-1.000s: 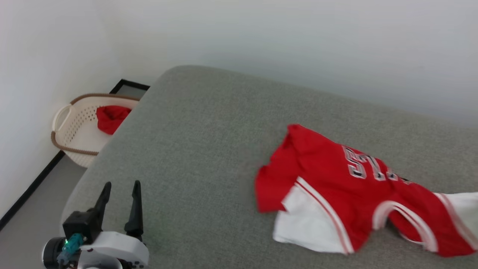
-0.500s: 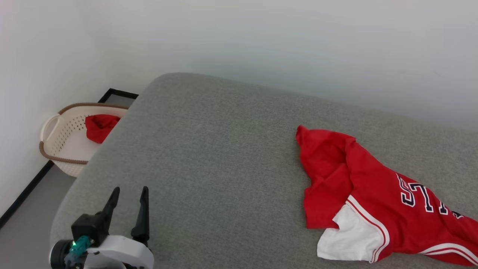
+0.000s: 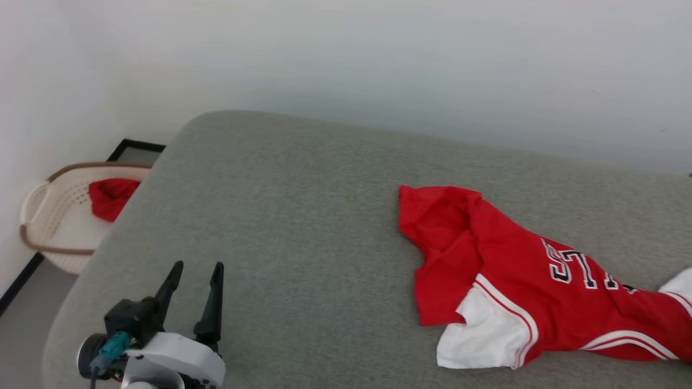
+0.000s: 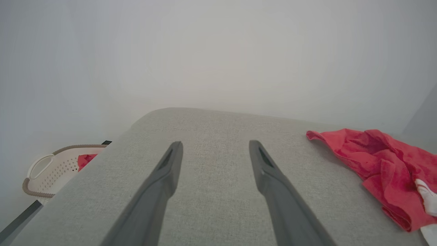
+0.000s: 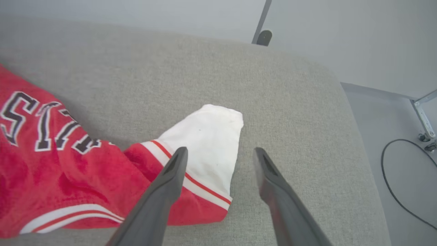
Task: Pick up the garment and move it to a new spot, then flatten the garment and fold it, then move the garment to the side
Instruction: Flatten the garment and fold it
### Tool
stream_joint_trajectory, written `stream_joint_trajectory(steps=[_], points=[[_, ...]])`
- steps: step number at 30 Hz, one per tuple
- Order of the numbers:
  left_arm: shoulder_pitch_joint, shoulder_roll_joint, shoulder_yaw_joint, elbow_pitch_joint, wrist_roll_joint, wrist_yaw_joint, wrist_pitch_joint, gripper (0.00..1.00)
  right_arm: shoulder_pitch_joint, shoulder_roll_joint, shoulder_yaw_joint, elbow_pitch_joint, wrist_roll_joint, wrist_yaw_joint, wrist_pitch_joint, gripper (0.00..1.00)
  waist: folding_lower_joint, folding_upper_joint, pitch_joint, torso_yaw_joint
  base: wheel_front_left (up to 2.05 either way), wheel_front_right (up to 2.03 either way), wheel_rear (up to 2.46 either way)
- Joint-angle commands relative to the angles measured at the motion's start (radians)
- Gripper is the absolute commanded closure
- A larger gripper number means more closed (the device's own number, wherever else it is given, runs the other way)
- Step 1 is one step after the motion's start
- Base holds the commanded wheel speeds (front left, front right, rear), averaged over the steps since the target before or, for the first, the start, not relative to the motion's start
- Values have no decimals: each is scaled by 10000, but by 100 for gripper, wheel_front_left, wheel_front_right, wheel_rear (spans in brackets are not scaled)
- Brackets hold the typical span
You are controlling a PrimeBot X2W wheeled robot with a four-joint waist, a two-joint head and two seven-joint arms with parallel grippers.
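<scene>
Wide open, the right pincer (image 5: pixel 220 150): both dark fingers are spread, with nothing between them, hovering well above the padded surface by the white sleeve (image 5: pixel 208 136) of the shirt (image 5: pixel 51 164). One finger crosses the sleeve's striped hem in the right wrist view; it does not touch the cloth. Over to the left pincer (image 3: pixel 198 266), and it's just as wide open and empty, poised over bare grey padded surface (image 3: pixel 281 216) near the front left corner, well apart from the shirt. Now the shirt itself: it lies rumpled on the right half of the padded surface, not flat at all. The red body is bunched in folds and the far corner is turned over on itself. One white sleeve with red-white trim splays toward the front edge, the other out to the right. Black-and-white letters run across the red, partly lost in creases. Down on the floor off the left edge sits a beige basket (image 3: pixel 48 216) with a small red cloth (image 3: pixel 111 197) in it.
</scene>
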Motion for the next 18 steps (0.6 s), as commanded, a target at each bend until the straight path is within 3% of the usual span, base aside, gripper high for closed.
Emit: stream_joint_trajectory(steps=[1,18], points=[[-43,104,-147,-25,-307,4,-2,0,-8,141,225,-415,205,-14,-160,0,0,0,-99,-376,0,0,0],[14,883,-1578,-247,-2406,3,1077,0,1778,1849,1497,-2849,865,-14,-1080,0,0,0,-287,-1654,0,0,0]])
